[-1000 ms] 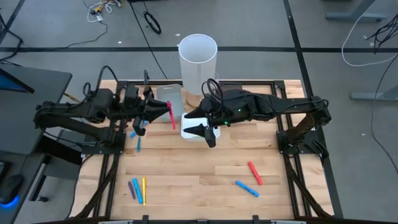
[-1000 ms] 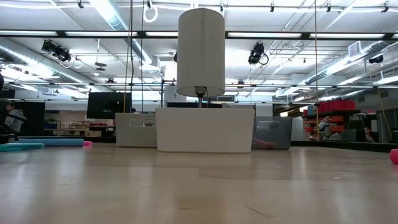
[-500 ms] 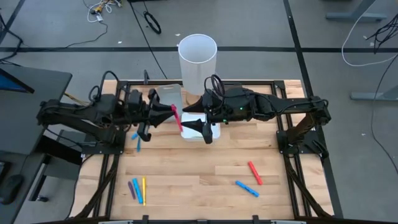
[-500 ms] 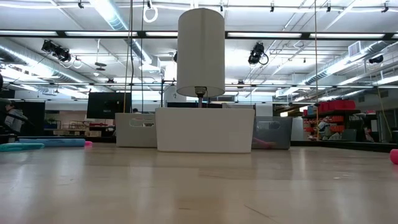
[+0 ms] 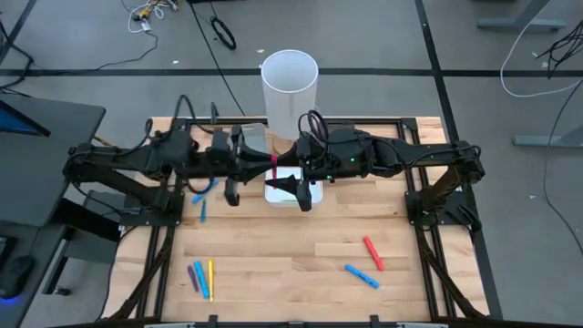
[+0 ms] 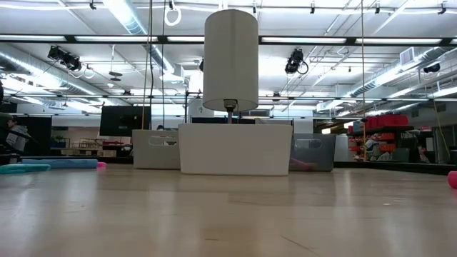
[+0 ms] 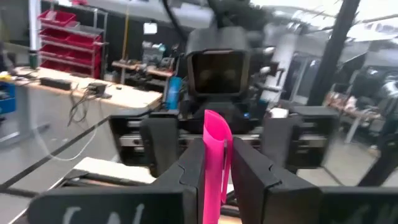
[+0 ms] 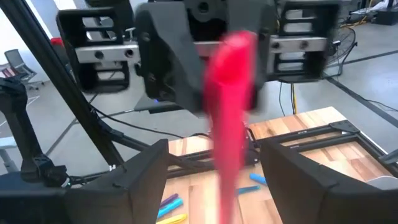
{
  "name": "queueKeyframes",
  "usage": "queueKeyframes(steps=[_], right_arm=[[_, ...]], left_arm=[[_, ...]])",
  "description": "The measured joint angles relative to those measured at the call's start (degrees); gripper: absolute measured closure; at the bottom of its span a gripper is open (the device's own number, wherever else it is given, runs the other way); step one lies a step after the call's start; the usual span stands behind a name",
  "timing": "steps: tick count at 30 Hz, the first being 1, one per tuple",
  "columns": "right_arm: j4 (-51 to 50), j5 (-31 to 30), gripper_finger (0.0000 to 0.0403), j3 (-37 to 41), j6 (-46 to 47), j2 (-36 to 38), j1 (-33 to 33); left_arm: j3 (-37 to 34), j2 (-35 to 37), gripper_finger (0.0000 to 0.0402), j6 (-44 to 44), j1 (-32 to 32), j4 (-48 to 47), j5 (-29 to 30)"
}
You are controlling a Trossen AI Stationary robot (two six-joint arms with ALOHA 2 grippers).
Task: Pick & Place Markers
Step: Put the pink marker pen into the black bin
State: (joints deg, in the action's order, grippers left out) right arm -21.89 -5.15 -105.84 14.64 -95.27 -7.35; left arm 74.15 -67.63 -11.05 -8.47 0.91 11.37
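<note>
- Loose markers [image 5: 201,277] lie on the table's [image 5: 282,251] near left; two blue ones [image 5: 200,200] sit under the left arm.
- Left gripper [image 5: 266,164]: fingers pinching a pink marker [image 5: 273,167], held above the white tray [image 5: 314,194].
- Right gripper [image 5: 290,182]: fingers spread, one on each side of that pink marker, tip to tip with the left gripper.
- Red marker [image 5: 373,252] and blue marker [image 5: 362,276] lie on the near right.

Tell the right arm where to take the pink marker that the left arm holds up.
Take the slim pink plastic marker by its free end, which juts past the left pincer clamping the rest. Come straight in from the right arm's side: the open right pincer faces it.
</note>
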Motion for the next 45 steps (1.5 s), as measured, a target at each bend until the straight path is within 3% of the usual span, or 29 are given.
queueKeyframes(steps=[19, 27, 30, 41, 45], right_arm=[[-2.4, 0.2, 0.0271, 0.0, -0.1, 0.3, -0.4], [-2.7, 0.2, 0.0348, 0.0, -0.1, 0.6, -0.4], [-2.7, 0.0, 0.0382, 0.0, -0.1, 0.6, -0.4], [-4.5, -0.1, 0.0383, 0.0, 1.6, 1.0, -0.5], [-8.7, -4.0, 0.0383, 0.0, 3.2, 2.8, -1.1]], left_arm=[[2.1, -1.6, 0.0342, 0.3, -0.1, -0.8, -0.7], [2.1, -1.6, 0.0339, 0.0, -0.1, -0.8, -0.6], [2.1, -1.6, 0.0324, -0.3, -0.1, -0.8, -0.6], [2.1, -1.3, 0.0231, -0.3, -0.1, -0.8, -0.7], [2.1, -1.1, 0.0187, 0.1, -0.1, -1.6, -0.7]])
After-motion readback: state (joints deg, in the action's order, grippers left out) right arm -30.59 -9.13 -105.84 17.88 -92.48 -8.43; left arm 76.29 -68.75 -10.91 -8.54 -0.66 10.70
